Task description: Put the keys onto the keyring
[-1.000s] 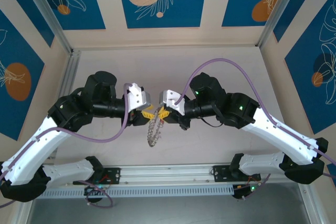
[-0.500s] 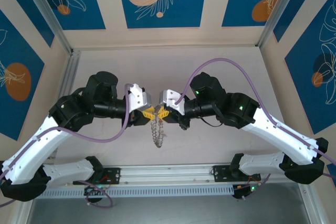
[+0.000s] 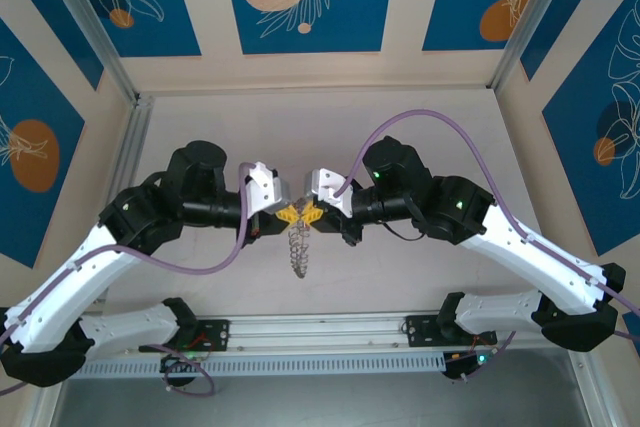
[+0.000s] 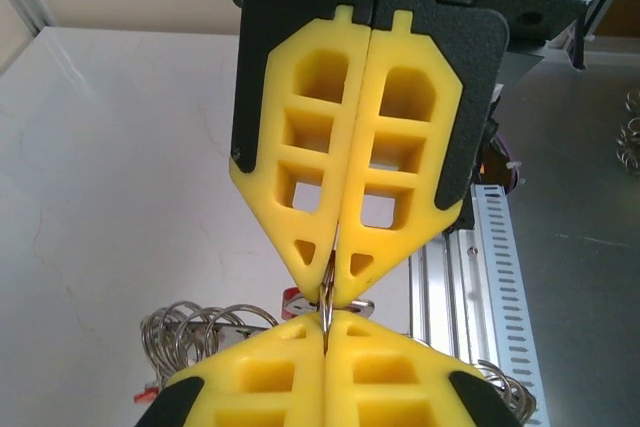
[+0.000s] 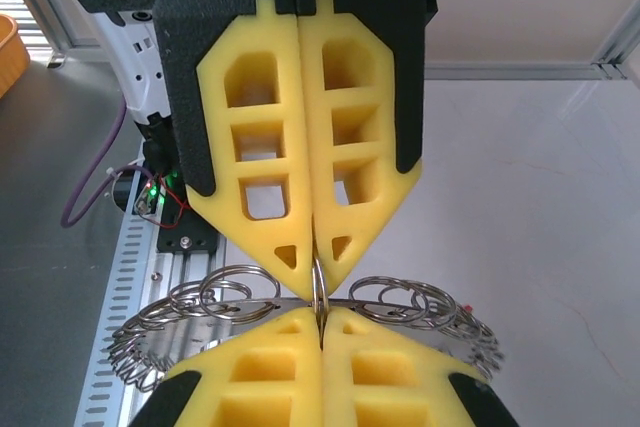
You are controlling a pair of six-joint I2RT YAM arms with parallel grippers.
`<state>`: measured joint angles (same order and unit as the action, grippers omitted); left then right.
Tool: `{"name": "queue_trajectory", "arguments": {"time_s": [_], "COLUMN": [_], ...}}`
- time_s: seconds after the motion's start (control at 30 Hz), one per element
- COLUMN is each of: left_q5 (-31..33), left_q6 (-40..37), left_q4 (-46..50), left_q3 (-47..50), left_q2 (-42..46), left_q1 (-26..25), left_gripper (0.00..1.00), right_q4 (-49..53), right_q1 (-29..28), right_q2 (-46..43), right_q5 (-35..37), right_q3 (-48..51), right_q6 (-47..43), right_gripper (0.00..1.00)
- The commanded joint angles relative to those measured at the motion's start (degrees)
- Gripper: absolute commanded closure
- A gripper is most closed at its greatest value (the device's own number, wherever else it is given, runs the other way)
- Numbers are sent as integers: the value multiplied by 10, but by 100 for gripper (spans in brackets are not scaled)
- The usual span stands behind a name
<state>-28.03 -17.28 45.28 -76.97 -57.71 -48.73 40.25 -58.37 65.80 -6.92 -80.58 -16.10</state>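
The thin metal keyring [image 3: 299,252], a silvery bunch of small rings and keys, hangs over the middle of the pale table [image 3: 200,117], just below two sets of yellow foam fingers. The left gripper [image 3: 290,214] and the right gripper [image 3: 312,214] meet tip to tip. Each has its jaws pressed together on the ring's top wire, which shows as a sliver between them in both wrist views.

The keyring [image 5: 400,299] is hidden in its middle by the right gripper [image 5: 320,322]. A mostly covered red piece [image 4: 291,297] cannot be identified.
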Motion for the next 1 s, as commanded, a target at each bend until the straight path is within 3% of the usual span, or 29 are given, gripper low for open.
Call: {"name": "queue_trajectory", "arguments": {"time_s": [0.0, 0.23, 0.47, 0.97], "left_q5": [-14, -59, -91, -96], "left_q6": [23, 60, 66, 55], "left_q4": [-70, -162, -207, -229], "left_q3": [23, 67, 84, 91], "left_q2": [39, 72, 82, 84], "left_q1": [-3, -2, -2, -2], "left_gripper": [100, 100, 100, 100], "right_q4": [-45, -66, -78, -61], "right_q1": [4, 13, 25, 47], "right_q2": [-21, -41, -57, -48], "right_q5": [-18, -36, -34, -61], "right_q3": [0, 34, 55, 78], "right_q6": [8, 25, 36, 54], "right_gripper": [100, 88, 100, 99]}}
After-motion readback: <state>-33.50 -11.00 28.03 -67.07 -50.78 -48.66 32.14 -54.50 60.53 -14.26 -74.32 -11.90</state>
